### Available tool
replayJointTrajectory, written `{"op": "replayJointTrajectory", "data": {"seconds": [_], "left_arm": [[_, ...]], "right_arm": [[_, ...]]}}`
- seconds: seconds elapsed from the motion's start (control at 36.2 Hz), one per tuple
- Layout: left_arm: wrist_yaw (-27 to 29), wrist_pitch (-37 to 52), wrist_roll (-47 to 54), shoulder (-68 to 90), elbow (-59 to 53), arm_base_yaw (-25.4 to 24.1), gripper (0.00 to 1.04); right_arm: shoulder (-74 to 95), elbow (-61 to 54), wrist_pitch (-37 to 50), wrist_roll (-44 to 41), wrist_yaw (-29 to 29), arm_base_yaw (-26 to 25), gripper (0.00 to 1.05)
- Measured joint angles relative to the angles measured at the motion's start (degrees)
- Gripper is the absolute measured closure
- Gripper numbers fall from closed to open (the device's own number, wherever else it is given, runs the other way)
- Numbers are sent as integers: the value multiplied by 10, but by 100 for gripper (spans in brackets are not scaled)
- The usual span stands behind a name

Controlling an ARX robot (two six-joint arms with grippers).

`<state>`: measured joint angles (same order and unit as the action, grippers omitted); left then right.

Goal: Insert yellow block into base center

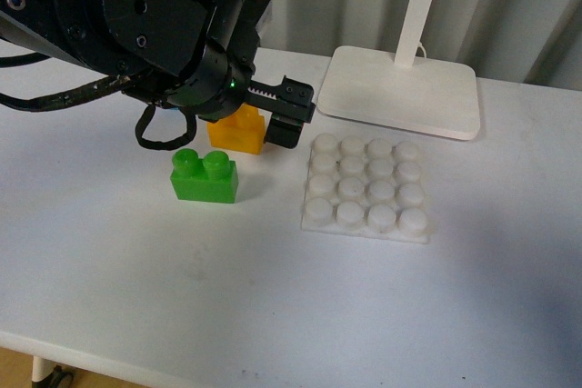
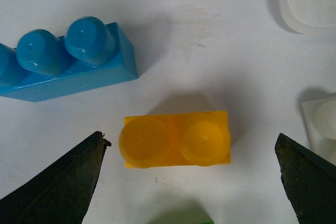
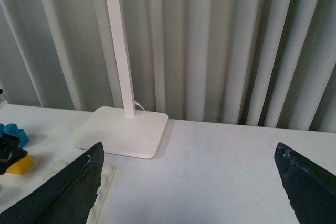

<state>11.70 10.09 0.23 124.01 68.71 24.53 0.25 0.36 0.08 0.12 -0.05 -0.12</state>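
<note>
The yellow block [image 1: 238,131] stands on the white table just left of the base [image 1: 366,185], a white square plate of round studs. My left gripper [image 2: 190,142] is open and hangs over the block [image 2: 176,139], one finger on each side and neither touching it. In the front view the left arm covers the block's back part. The base's corner [image 2: 320,121] shows beside one finger. My right gripper [image 3: 189,150] is open and empty, raised over the table's right part, with the base's edge [image 3: 102,182] by one finger. It does not show in the front view.
A green two-stud brick [image 1: 205,175] stands just in front of the yellow block. A blue three-stud brick [image 2: 63,61] lies behind it, hidden by the arm in the front view. A white lamp foot [image 1: 400,91] with a post stands behind the base. Curtains hang at the back.
</note>
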Motion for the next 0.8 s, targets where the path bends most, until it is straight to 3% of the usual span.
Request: {"op": "replayJointTrajectory", "data": {"seconds": [0.8], "left_arm": [[-11, -11, -8, 53, 33, -15, 6]], "right_arm": [[0, 0, 0, 0, 0, 0, 9]]}}
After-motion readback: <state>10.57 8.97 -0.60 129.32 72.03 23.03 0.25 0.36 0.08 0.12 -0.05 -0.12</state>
